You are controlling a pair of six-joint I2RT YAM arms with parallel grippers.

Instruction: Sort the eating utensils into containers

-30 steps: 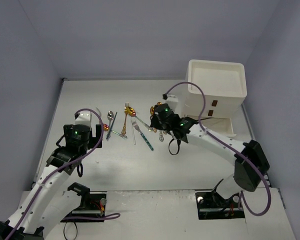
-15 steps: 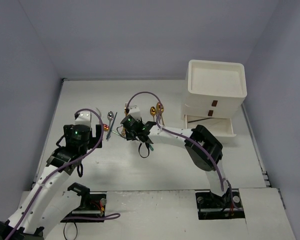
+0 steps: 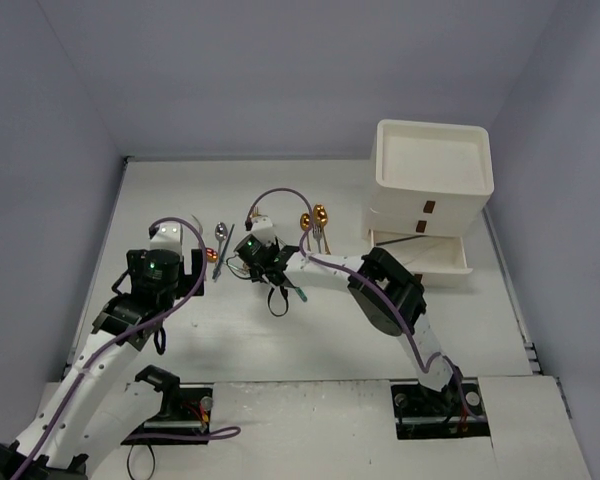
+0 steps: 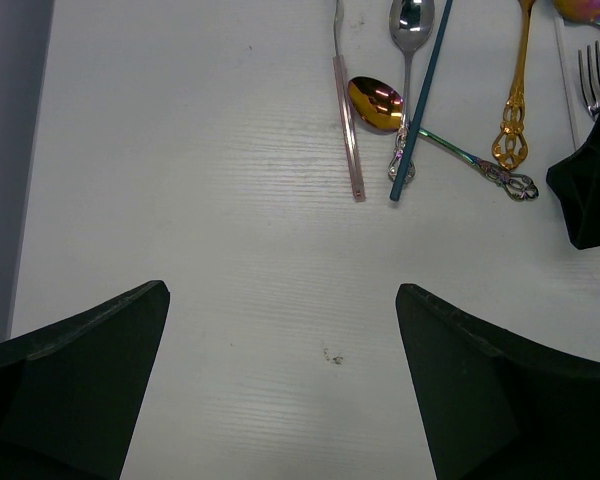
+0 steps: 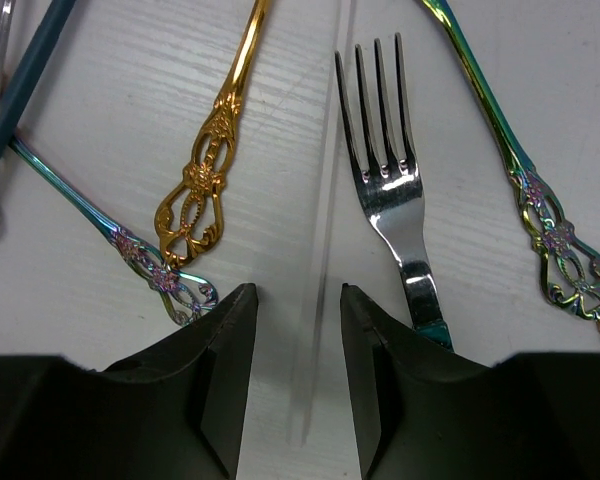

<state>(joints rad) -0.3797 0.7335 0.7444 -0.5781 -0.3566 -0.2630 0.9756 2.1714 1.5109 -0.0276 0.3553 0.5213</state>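
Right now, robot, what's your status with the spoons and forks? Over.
Left gripper open, over white table. Right gripper open, jaws straddling thin pale utensil handle, not gripped. Silver teal-handled fork and gold ornate handle crowd either side. Over.

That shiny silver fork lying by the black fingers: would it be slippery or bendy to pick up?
The fork looks like polished metal, mirror-bright, so it is probably slick to grip. It is thin but metal, so likely stiff and light. It lies flat on the table, so it should slide rather than roll when pushed.

The right pincer [image 5: 298, 295] hides the silver fork [image 5: 390, 195] handle; the pale strip [image 5: 325, 200] is blurred
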